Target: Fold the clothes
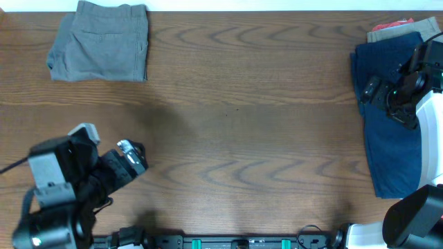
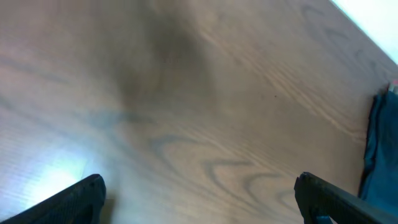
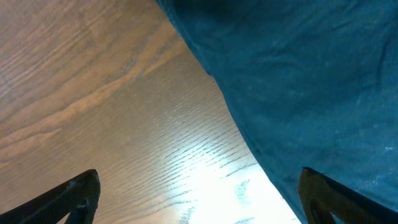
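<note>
Shorts [image 3: 311, 74], navy, beneath wide-spread right tool [image 3: 199, 177]; left tool [image 2: 199, 182] likewise spread over wooden table [image 2: 186, 93]

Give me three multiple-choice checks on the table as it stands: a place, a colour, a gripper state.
1. Where do the grey shorts lie?
A) far-left corner
B) centre
C) near-right edge

2. What colour is the cloth beneath the right gripper?
A) red
B) navy blue
C) grey

3. The left gripper is:
A) shut on cloth
B) shut, empty
C) open above bare table

Answers:
1 A: the overhead view shows them at the far left.
2 B: the navy shorts fill much of the right wrist view.
3 C: its fingers stand wide apart, with only wood between.
</note>
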You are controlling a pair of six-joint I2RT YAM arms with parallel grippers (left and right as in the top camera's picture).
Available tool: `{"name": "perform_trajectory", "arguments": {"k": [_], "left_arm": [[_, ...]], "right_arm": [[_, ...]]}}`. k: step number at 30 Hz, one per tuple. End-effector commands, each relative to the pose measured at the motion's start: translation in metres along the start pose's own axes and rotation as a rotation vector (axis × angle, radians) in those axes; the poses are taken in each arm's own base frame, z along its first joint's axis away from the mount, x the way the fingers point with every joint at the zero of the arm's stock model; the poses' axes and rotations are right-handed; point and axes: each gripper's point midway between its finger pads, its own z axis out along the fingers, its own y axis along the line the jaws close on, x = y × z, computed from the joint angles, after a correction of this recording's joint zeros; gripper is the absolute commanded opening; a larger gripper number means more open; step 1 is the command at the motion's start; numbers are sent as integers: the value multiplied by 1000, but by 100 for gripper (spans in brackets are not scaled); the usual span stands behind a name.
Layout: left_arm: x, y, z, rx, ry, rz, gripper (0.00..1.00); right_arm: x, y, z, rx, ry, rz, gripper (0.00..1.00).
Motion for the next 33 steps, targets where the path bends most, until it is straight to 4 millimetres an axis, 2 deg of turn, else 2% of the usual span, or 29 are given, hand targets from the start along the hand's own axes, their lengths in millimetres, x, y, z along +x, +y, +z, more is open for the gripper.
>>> {"name": "perform_trajectory", "arguments": {"k": [1, 9, 15, 23, 33], "left_arm": [[7, 5, 9, -4, -73, 86, 98], [-1, 10, 44, 121, -405, 184, 98], [-7, 11, 64, 206, -578, 210, 98], [-3, 19, 95, 244, -665, 237, 98], [-2, 32, 109, 244, -770, 228, 98]], "right_arm": [[-2, -2, -1, 6, -6, -8, 99], [-2, -2, -1, 6, -6, -8, 99], [-2, -2, -1, 6, -6, -8, 99], [-2, -2, -1, 6, -6, -8, 99], [-2, -2, -1, 7, -6, -8, 99]]}}
